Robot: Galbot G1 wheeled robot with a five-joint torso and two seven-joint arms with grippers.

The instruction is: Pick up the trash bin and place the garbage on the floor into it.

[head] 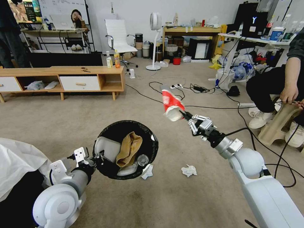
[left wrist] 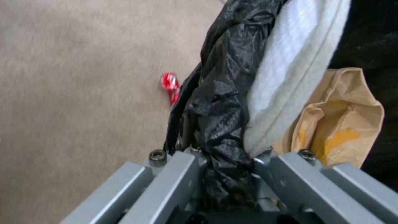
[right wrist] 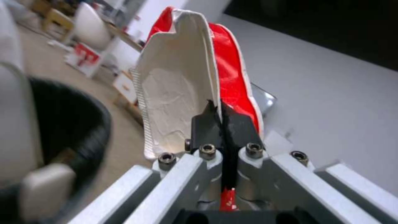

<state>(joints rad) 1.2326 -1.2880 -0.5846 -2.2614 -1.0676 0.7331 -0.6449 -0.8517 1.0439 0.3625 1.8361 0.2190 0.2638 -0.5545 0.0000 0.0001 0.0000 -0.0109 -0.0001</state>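
Progress stands at partway. Head view: the left gripper (head: 96, 157) has its jaws clamped on the near rim of the trash bin (head: 126, 148), which hangs clear of the floor (head: 47, 123), so the pick-up step is judged done; inside lie a brown paper scrap (head: 129, 148), a small bottle (head: 142, 160) and pale litter. The right gripper (head: 185, 115) is shut on the rim of a crushed red-and-white noodle cup (head: 171, 103), raised well apart from the bin's mouth, so this item is not yet deposited. Two crumpled tissues remain on the carpet, one (head: 147, 171) just under the bin's near edge, the other (head: 189, 170) to the right of it. Left wrist view: the jaws pinch the black bag liner (left wrist: 219, 102) together with the white wall, paper scrap just beside them; a red can (left wrist: 170, 85) lies on the carpet beyond the jaws (also outstanding). Right wrist view: the dark fingertips (right wrist: 205, 124) meet tightly on the cup's wall, the cup standing straight out from them. Remaining, by my judgement: one drop and at least three pickups.
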